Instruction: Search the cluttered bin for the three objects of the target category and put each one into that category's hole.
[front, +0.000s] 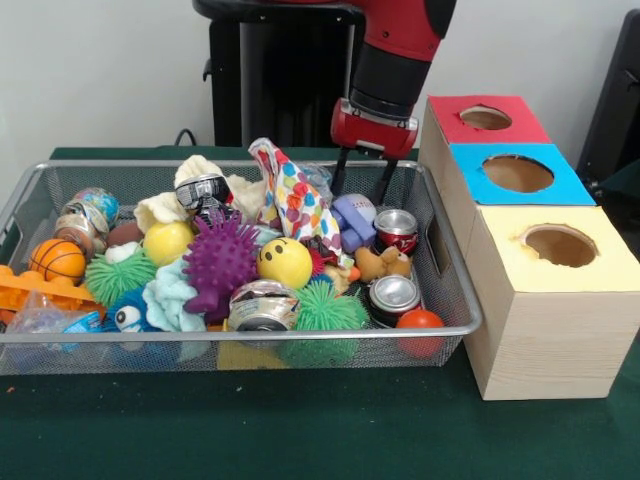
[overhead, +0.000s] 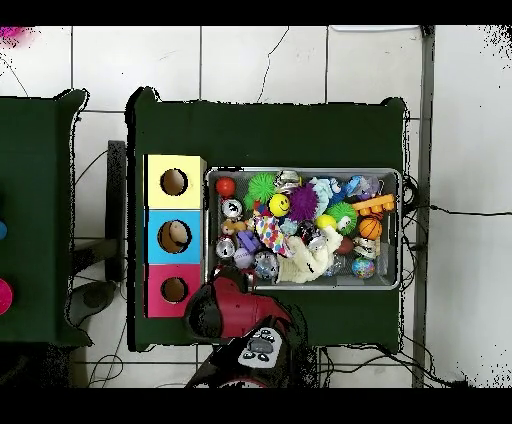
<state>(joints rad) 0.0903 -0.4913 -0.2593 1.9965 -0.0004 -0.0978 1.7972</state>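
bin (front: 455, 325) left of boxes (front: 540, 330), toys inside

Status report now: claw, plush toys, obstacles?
Claw open, empty, at bin's far edge. Small brown teddy visible between cans. Red hole unblocked.

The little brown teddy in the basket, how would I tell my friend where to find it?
Look in the big wire basket at the end nearest the boxes. Between the two shiny cans lies the small brown teddy, just right of the yellow smiley ball. It is the only soft, furry brown thing there; its neighbours are metal or rubber.
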